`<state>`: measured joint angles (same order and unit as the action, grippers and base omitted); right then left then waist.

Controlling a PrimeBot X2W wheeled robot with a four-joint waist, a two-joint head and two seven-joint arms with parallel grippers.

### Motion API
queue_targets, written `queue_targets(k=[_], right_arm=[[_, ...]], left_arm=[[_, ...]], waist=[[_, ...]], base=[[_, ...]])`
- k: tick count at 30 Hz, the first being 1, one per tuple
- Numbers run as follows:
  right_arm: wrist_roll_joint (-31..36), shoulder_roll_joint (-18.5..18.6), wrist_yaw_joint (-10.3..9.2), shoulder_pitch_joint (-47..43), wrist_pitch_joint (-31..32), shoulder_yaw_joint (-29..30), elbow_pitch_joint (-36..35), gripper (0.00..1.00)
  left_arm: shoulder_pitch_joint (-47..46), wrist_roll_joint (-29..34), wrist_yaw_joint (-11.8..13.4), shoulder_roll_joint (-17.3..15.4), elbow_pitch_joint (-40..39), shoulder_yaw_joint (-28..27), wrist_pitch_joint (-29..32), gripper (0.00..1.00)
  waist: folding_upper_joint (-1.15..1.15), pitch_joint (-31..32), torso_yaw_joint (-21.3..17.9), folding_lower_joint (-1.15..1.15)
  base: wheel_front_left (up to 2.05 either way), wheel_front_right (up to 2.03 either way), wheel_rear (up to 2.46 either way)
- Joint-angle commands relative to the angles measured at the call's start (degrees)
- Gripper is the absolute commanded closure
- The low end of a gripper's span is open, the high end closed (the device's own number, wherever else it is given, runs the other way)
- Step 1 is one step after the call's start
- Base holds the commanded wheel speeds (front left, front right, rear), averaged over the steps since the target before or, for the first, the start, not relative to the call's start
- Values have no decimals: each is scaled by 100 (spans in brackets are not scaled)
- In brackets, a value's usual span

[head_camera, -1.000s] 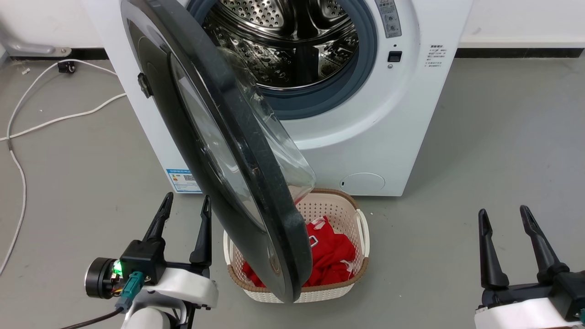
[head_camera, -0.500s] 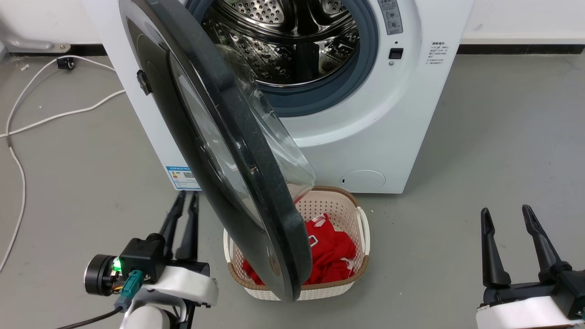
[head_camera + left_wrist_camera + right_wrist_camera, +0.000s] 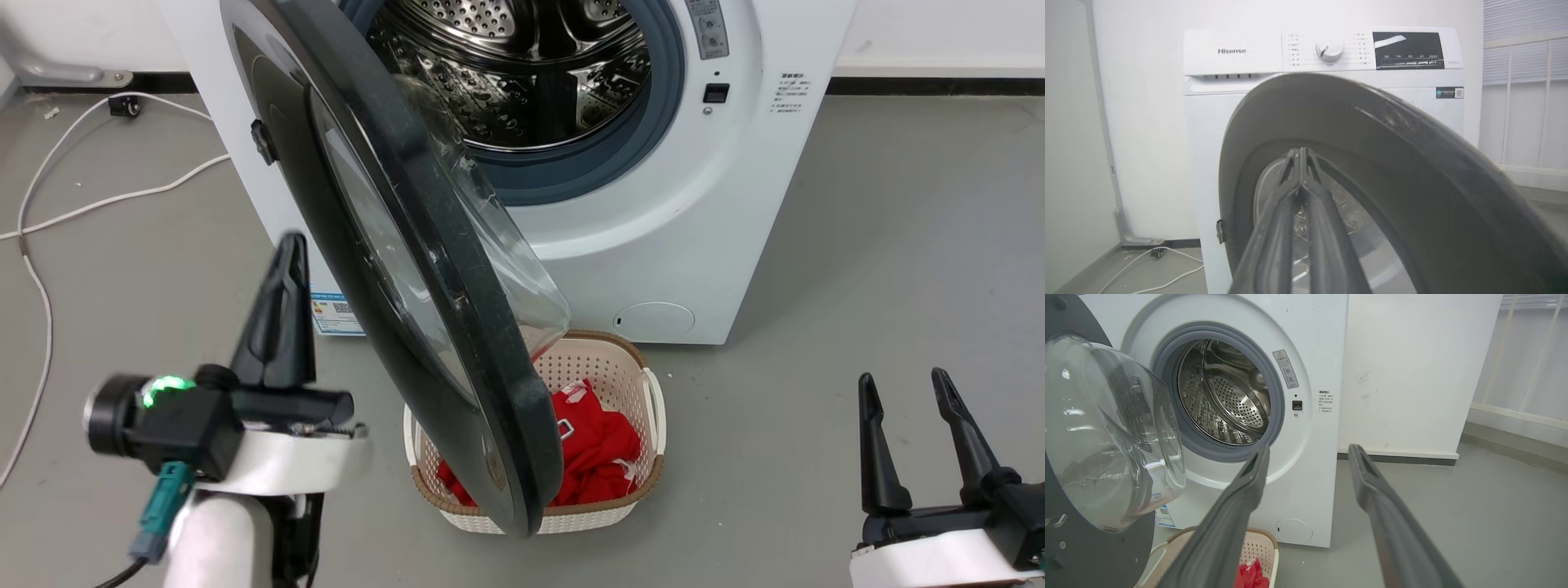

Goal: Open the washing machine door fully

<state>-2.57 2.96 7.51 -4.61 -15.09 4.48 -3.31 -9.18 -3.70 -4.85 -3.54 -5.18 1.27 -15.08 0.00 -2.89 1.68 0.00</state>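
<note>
you see the washing machine door (image 3: 384, 245) standing about half open, swung out from the left side of the washing machine (image 3: 653, 237), with its glass bowl facing the steel drum (image 3: 522, 73). its lower edge hangs over the cream basket (image 3: 649, 392), which holds a red cloth (image 3: 600, 449) and sits just before the machine. your left gripper (image 3: 287, 245) is clenched, both fingers pressed together with nothing between them, just beside the outer black face of the door. in the left wrist view the tips point at this face, but you cannot tell if they touch it. your right gripper (image 3: 900, 377) is released, fingers spread, low and well apart from the door.
</note>
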Motion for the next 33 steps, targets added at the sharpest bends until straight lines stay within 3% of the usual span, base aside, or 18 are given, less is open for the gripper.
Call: queue_targets(k=[1, 9, 15, 21, 33], right_arm=[[-35, -16, -4, 69, -8, 8, 24, 0], [-38, -15, -4, 116, -8, 22, 41, 0], [-59, -15, -4, 118, -8, 0, 95, 0], [-96, -16, -4, 104, -8, -1, 158, 0], [-131, -15, -4, 3, -8, -17, 279, 0]], left_arm=[[-147, 36, 19, -2, -328, -7, -13, 100], [-820, 70, -12, 19, -1758, 133, -13, 100], [-1111, -56, -93, 36, -2366, 612, -8, 100], [-791, -277, -172, 43, -2467, 1512, 98, 100], [352, -833, -242, -141, -2099, 3000, 1010, 100]], waist=[[0, -4, 18, 0], [0, -69, 52, 0], [0, -82, 11, 0], [0, -62, -51, 0], [0, 24, -22, 0]], base=[[0, 0, 0], [0, 0, 0], [0, 0, 0], [0, 0, 0], [0, 0, 0]])
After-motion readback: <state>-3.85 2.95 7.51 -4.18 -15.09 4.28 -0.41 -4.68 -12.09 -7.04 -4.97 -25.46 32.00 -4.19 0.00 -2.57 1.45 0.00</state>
